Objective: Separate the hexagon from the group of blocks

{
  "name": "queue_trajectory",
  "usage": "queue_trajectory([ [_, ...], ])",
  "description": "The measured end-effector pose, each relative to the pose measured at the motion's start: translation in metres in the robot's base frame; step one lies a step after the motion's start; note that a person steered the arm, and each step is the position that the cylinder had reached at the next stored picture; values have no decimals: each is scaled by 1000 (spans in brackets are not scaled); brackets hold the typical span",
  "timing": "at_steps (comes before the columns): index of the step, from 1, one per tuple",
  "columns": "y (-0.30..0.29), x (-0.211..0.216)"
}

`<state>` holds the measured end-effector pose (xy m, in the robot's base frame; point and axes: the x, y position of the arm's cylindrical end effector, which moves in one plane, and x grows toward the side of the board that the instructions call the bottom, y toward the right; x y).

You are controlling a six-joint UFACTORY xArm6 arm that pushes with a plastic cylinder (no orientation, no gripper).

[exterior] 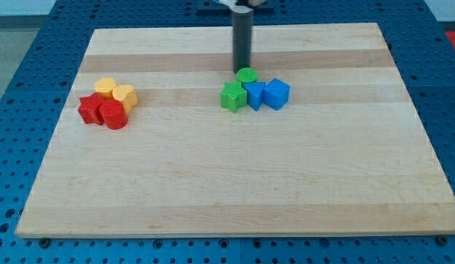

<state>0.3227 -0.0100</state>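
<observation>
My tip (242,70) stands at the top centre of the wooden board (227,183), right at the upper edge of a green cylinder (247,75). That cylinder belongs to a tight group with a green star (233,96), a blue block of unclear shape (254,95) and a blue cube (277,94). Far to the view's left is a second tight group: a yellow block that looks hexagonal (105,87), a rounded yellow block (126,96), a red star-like block (90,108) and a red cylinder (114,115). My tip is far from that left group.
The board lies on a blue perforated table (22,44). The arm's rod comes down from the view's top edge above the green and blue group.
</observation>
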Motion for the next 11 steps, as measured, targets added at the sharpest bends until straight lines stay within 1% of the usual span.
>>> queue_trajectory([
  [4,-248,0],
  [5,-283,23],
  [6,-289,54],
  [7,-280,62],
  [10,-198,57],
  [11,-187,45],
])
